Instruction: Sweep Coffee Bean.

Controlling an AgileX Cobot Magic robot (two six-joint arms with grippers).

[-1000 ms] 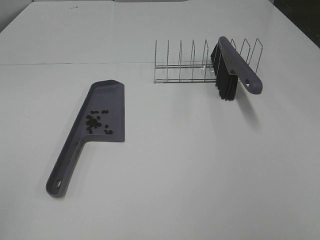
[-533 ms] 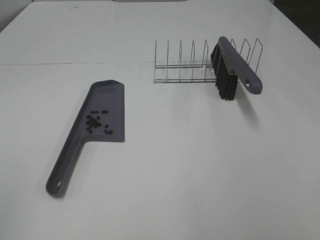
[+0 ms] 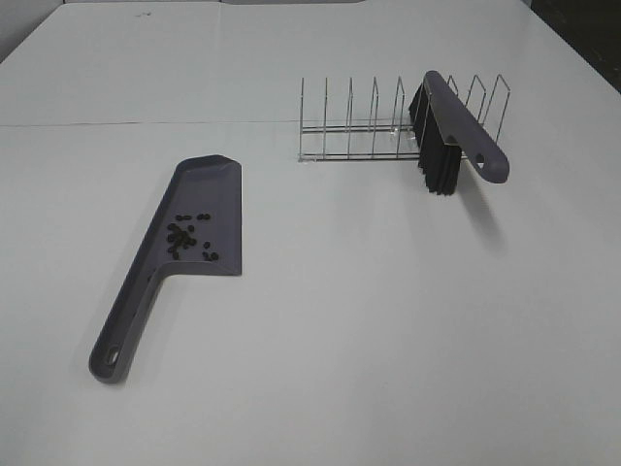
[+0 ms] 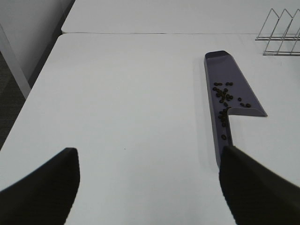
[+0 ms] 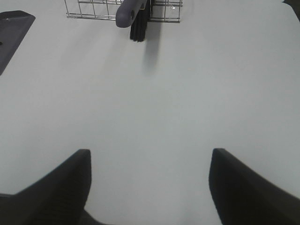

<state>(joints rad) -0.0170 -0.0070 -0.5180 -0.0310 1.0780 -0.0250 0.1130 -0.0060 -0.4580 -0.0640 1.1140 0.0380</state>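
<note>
Both sets of jaws stand apart with nothing between them, hanging over bare counter. Ahead of the left gripper and off to its right lies the dustpan, long axis running away from it, handle nearest; the coffee beans sit inside the pan. The brush leans in the wire rack, straight ahead of the right gripper, so that arm is nearer it
</note>
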